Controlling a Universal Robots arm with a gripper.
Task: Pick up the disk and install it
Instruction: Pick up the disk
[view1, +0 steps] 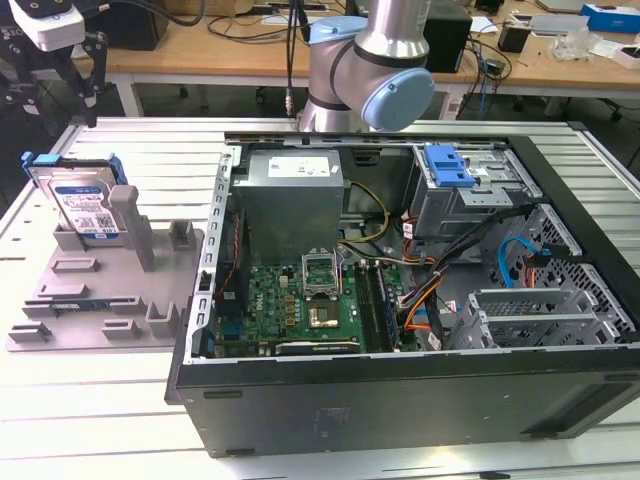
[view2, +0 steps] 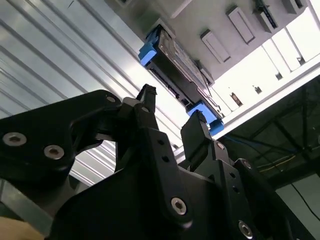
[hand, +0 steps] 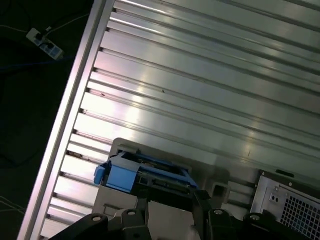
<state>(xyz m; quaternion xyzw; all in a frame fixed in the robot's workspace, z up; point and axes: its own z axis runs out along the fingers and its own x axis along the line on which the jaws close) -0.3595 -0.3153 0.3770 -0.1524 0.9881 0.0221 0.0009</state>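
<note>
Zero steps are complete. The disk (view1: 80, 205) stands on edge in the grey holder (view1: 100, 305), untouched. The gripper (view2: 172, 106) hangs above the holder, its fingers spread wide and empty. Pickup, and installation into the open computer case (view1: 380, 400) beside the holder, are both outstanding.

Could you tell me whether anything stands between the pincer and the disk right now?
Nothing visible does. In the second wrist view the open pincer points at the disk with only free space between; in the exterior view the disk stands in its grey holder, top edge uncovered.
</note>
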